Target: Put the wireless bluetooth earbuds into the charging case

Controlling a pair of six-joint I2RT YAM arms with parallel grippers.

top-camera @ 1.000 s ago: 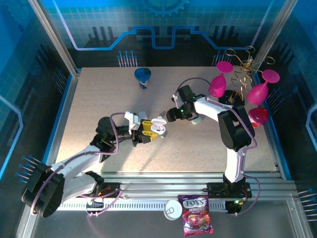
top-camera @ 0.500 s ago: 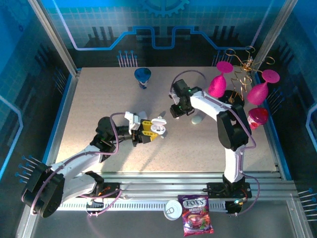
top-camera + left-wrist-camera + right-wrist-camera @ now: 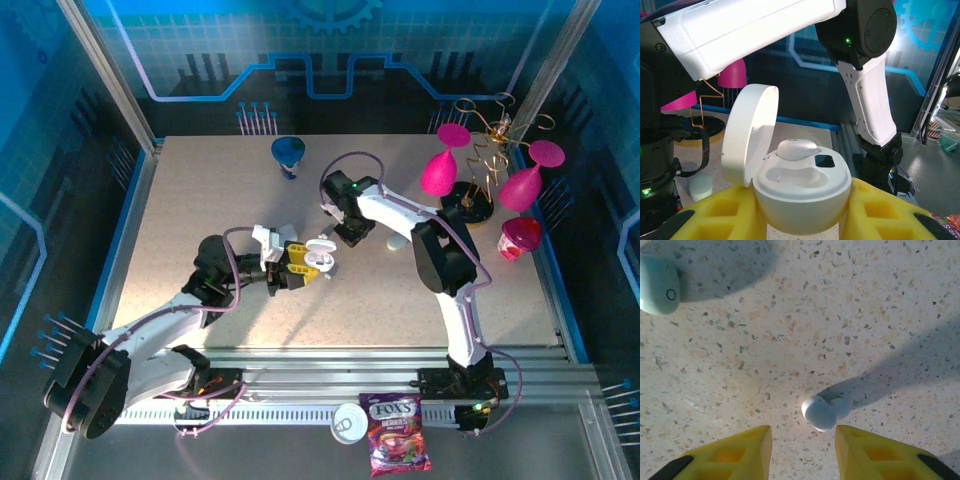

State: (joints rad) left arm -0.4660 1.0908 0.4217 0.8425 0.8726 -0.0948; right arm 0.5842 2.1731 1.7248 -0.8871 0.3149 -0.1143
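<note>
My left gripper (image 3: pixel 300 262) is shut on the white charging case (image 3: pixel 805 197), whose lid (image 3: pixel 747 132) stands open. Its yellow fingers (image 3: pixel 885 212) press the case's two sides. One white earbud (image 3: pixel 796 149) sits in the far slot; the near slot is an empty hollow. Just right of the case, my right gripper (image 3: pixel 349 236) points down at the table. In the right wrist view a second earbud (image 3: pixel 821 412) lies on the speckled tabletop just beyond the yellow fingertips (image 3: pixel 865 450). The right gripper (image 3: pixel 803 432) is open and does not touch the earbud.
A pale rounded pebble-shaped piece (image 3: pixel 397 241) lies right of the right gripper; another is at the right wrist view's top left. Pink glasses on a wire stand (image 3: pixel 480 170) fill the back right, a pink cup (image 3: pixel 520 237) beside them. A blue cone (image 3: pixel 289 152) stands at the back.
The right arm has swung left, away from the pale piece, to a spot beside the held case, and its jaws have narrowed. The left arm and case have stayed put.
</note>
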